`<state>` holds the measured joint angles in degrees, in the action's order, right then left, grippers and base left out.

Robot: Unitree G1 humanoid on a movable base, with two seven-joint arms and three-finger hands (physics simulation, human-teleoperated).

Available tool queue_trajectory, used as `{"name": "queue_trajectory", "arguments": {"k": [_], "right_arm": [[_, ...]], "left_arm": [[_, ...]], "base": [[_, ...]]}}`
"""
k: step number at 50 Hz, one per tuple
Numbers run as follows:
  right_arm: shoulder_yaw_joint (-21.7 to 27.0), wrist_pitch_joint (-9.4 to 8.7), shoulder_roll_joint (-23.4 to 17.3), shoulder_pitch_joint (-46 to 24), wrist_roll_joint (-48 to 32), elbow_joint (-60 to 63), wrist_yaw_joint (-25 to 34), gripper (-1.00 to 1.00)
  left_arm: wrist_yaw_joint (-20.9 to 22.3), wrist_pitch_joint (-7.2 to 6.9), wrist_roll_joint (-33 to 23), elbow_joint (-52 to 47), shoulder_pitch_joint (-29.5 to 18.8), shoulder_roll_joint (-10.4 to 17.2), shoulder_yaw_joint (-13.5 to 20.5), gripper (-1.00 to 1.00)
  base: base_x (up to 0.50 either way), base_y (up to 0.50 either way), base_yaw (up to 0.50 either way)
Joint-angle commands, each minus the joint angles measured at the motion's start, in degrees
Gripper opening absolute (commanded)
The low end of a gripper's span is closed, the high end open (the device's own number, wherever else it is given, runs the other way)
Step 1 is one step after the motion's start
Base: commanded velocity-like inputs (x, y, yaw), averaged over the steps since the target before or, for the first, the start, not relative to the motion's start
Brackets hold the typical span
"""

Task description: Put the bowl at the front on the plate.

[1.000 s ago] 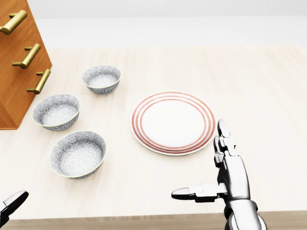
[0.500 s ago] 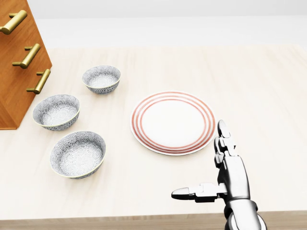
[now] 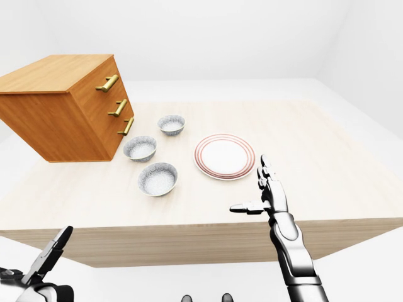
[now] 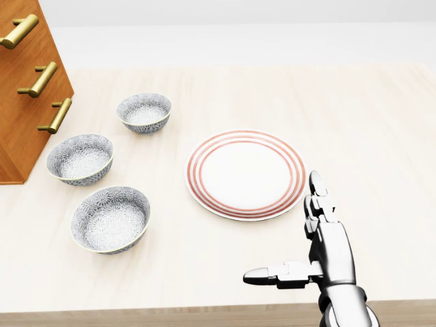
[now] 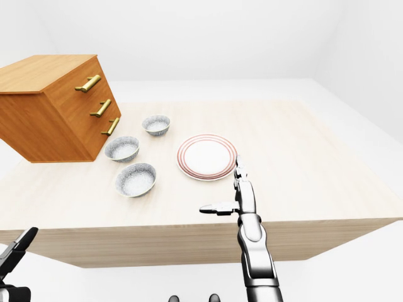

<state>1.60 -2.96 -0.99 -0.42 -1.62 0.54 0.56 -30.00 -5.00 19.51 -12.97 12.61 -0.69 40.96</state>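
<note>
The nearest bowl (image 4: 110, 219) sits on the tabletop (image 4: 381, 122), left of the plate (image 4: 245, 174) — nothing is picked up yet. The right hand (image 4: 310, 255) hovers empty, fingers spread. The left hand (image 3: 41, 267) hangs low, probably open. Next, reach across to the bowl.

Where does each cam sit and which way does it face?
Head view: on the head, tilted down at the table; right hand shows.
Left-eye view: on the head, looks wider; right hand and left hand show.
Right-eye view: nearly the same picture, shifted sideways.
All share plate, three bowls, drawer cabinet.
</note>
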Motion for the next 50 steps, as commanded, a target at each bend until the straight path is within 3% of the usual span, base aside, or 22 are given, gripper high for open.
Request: {"name": "queue_trajectory", "arguments": {"k": [1, 5, 6, 7, 19, 30, 36, 50], "right_arm": [[0.0, -0.11, 0.0, 0.1, 0.0, 0.2, 0.0, 1.0], [0.0, -0.11, 0.0, 0.1, 0.0, 0.2, 0.0, 1.0], [-0.1, 0.6, -0.1, 0.3, -0.3, 0.4, 0.1, 1.0], [-0.5, -0.21, -0.3, -0.2, -0.5, -0.7, 1.0, 1.0], [-0.7, -0.69, -0.1, -0.1, -1.4, -0.2, 1.2, 1.0], [-0.4, 0.47, -0.1, -0.4, -1.4, -1.6, 1.2, 1.0], [-0.6, -0.39, 0.0, -0.3, -1.5, -0.5, 1.2, 1.0], [-0.6, -0.22, -0.1, -0.4, -1.5, -1.0, 1.3, 1.0]], "left_arm": [[0.0, 0.0, 0.2, 0.0, 0.0, 0.0, 0.2, 1.0], [0.0, 0.0, 0.2, 0.0, 0.0, 0.0, 0.2, 1.0], [0.0, 0.0, -0.1, -0.3, 0.2, 0.1, 0.1, 1.0], [0.0, 0.0, 0.2, 0.8, -0.4, -0.1, 0.1, 1.0], [0.0, 0.0, 0.8, -0.2, 0.2, 0.0, 0.1, 1.0], [0.0, 0.0, 0.9, -0.1, 0.1, -0.1, 0.2, 1.0], [0.0, 0.0, 0.7, 0.1, -0.1, 0.0, 0.2, 1.0], [0.0, 0.0, 0.7, 1.5, -0.4, 0.4, -0.3, 1.0]], "base": [[0.0, 0.0, 0.0], [0.0, 0.0, 0.0], [0.0, 0.0, 0.0], [0.21, 0.0, 0.0], [0.23, 0.0, 0.0], [0.28, 0.0, 0.0], [0.28, 0.0, 0.0], [0.28, 0.0, 0.0]]}}
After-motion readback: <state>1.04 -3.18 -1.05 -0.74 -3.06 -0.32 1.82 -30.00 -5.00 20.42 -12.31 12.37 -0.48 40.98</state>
